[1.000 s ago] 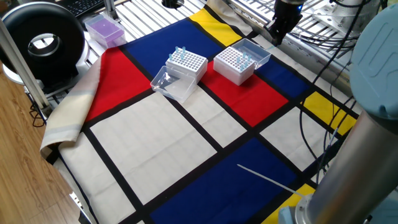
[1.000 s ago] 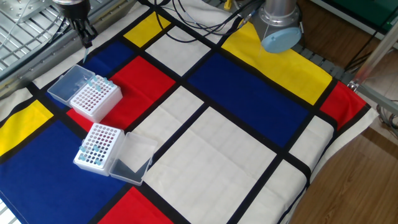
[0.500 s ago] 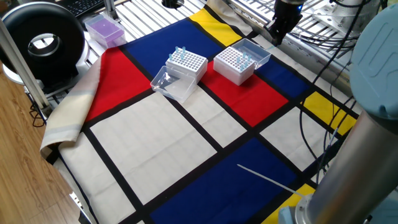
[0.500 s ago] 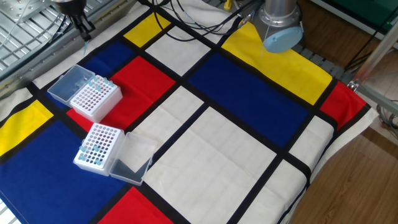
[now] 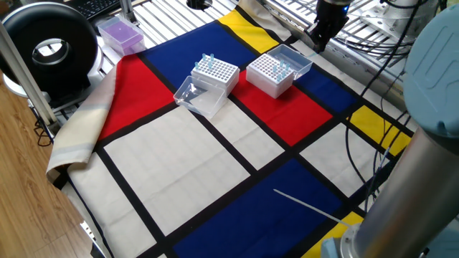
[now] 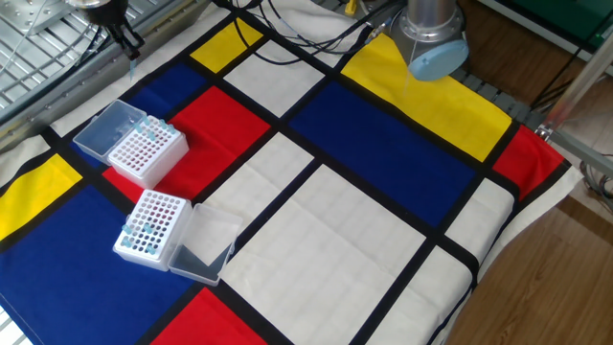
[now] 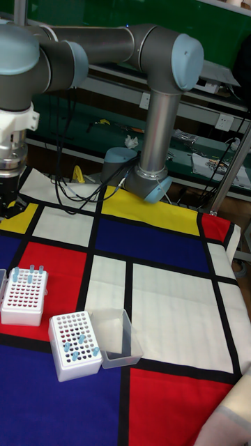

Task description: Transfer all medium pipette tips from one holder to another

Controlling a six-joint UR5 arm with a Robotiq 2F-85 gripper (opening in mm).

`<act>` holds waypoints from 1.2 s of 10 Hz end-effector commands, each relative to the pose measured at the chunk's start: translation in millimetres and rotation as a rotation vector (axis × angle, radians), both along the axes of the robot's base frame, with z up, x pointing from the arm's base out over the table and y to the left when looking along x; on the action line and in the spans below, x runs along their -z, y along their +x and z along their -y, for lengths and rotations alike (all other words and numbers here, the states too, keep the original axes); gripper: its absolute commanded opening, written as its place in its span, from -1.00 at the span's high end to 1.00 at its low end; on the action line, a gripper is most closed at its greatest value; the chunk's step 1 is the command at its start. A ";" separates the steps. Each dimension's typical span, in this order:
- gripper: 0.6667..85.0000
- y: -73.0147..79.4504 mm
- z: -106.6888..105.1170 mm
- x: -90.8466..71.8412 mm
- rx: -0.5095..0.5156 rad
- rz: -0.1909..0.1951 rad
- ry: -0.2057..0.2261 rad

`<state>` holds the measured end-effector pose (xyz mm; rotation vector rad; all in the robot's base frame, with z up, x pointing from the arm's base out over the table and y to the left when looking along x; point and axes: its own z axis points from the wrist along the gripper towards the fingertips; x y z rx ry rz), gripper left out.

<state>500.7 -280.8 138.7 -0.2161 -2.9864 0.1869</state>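
From my screen the job looks partway through: pale-blue pipette tips stand in both white boxes. In the tall fixed view, the box with the open clear lid, lower left of the frame, shows a handful of tips among mostly empty holes. The other box, at the left edge, has a few sticking up along its top rows. I can't say which box is source and which is destination, so I can't judge how many remain.

The gripper hangs at the upper left of the other fixed view, above and behind the boxes, touching neither. A thin pale sliver seems to hang below its fingers, perhaps a tip. I cannot tell whether the fingers are together or apart.
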 end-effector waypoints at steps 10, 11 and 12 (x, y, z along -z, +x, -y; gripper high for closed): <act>0.98 46.9 -6.3 16.7 -0.008 0.097 0.019; 0.98 52.9 -8.2 17.1 -0.009 0.120 0.026; 0.98 60.5 -13.0 17.6 -0.011 0.149 0.045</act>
